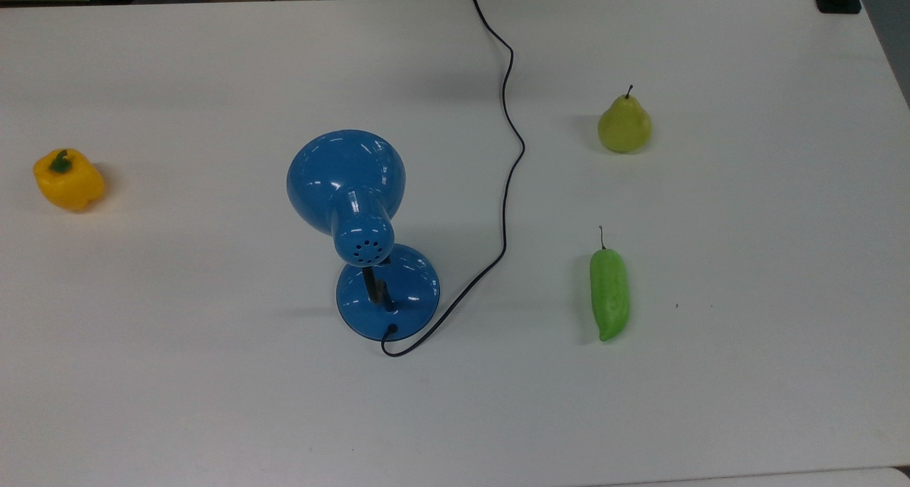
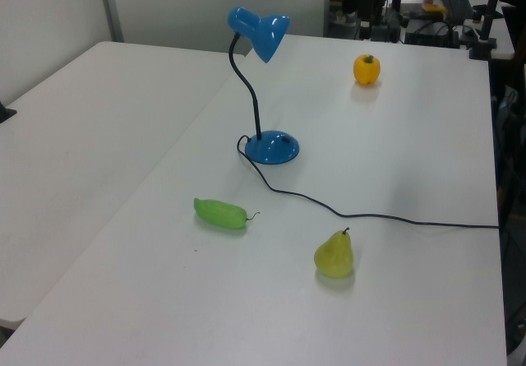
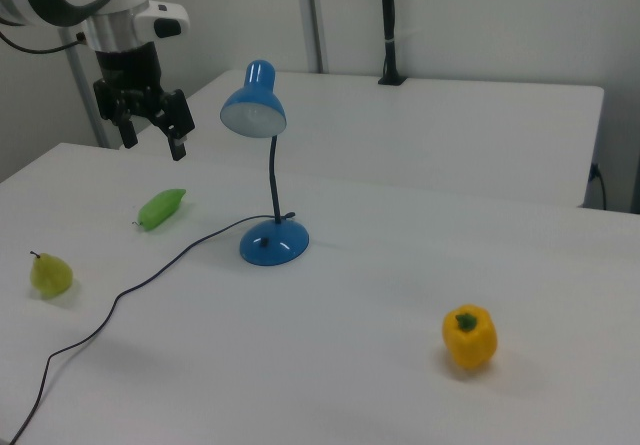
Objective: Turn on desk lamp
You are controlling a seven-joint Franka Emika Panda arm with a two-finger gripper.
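The desk lamp stands mid-table on its round blue base (image 1: pixel 388 291), and its blue dome shade (image 1: pixel 346 174) shows no glow. Its thin black cord (image 1: pixel 508 181) snakes off to the top view's upper edge. In the right view the shade (image 3: pixel 254 105) sits on a curved black neck over the base (image 3: pixel 274 242). My gripper (image 3: pixel 153 137) hangs open in the air to the right view's left of the shade, at about shade height, well apart from it and holding nothing. The left view shows the lamp (image 2: pixel 261 33) with its base (image 2: pixel 272 147).
A yellow bell pepper (image 1: pixel 68 180) lies at the top view's left. A pear (image 1: pixel 624 124) and a long green vegetable (image 1: pixel 609 293) lie to the top view's right of the cord. A second white table (image 2: pixel 74 136) adjoins in the left view.
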